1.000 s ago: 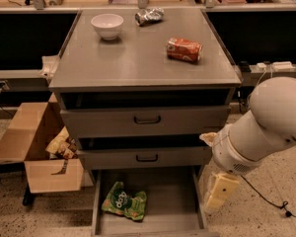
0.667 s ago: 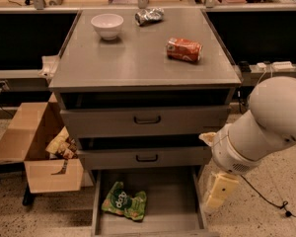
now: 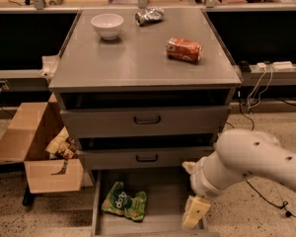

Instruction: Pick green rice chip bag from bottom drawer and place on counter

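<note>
Plainly, the only writing that can be read is the white "pop" lettering on the green rice chip bag (image 3: 124, 204), printed over round orange-tan chip pictures. The bag lies flat on the floor of the open bottom drawer (image 3: 163, 201), toward its 9 o'clock side, at about 7 o'clock in the view. The orange-red soda can (image 3: 184, 50) lies on its side on the counter (image 3: 138, 58) toward 3 o'clock; it carries pale markings too small to make out. A crumpled silver can sits at the counter's 12 o'clock edge, with a plain white bowl (image 3: 107, 25) at 9 o'clock from it. The cardboard box (image 3: 34, 147) on the floor at 9 o'clock of the cabinet bears a dark printed mark that cannot be read. The gripper (image 3: 189, 196) hangs over the drawer's 3 o'clock edge, well apart from the bag, its tan fingers (image 3: 197, 211) spread and holding nothing. Compared with a second ago, the white arm (image 3: 256, 162) has dropped and swung toward 9 o'clock, bringing the gripper from beside the cabinet to over the drawer. The bag, cans and bowl lie where they were.
</note>
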Robot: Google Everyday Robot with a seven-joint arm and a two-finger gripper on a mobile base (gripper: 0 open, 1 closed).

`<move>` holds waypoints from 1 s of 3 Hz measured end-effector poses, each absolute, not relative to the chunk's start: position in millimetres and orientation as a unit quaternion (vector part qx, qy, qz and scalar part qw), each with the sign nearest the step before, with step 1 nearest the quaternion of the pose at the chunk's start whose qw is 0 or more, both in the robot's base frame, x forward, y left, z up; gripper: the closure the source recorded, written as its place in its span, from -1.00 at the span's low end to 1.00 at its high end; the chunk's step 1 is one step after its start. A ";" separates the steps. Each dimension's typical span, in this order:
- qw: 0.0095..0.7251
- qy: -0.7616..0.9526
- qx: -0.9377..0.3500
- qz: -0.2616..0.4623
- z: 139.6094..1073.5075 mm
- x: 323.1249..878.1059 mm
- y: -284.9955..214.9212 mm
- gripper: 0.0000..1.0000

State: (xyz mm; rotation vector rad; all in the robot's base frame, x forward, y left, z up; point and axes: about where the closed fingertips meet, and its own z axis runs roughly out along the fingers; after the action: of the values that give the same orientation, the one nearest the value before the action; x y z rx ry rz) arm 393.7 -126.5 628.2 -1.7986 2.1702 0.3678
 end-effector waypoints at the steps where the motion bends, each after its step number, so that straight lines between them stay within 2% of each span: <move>1: 0.171 0.752 -0.611 0.178 519.8 397.2 -93.6 -1.00; 2: 0.214 0.747 -0.594 0.211 464.0 414.9 -66.2 -1.00; 3: 0.201 0.749 -0.584 0.239 436.2 399.4 -57.7 -1.00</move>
State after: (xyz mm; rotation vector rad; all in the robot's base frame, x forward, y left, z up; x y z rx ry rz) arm 399.4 -57.7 436.2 -1.6314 2.0941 0.6672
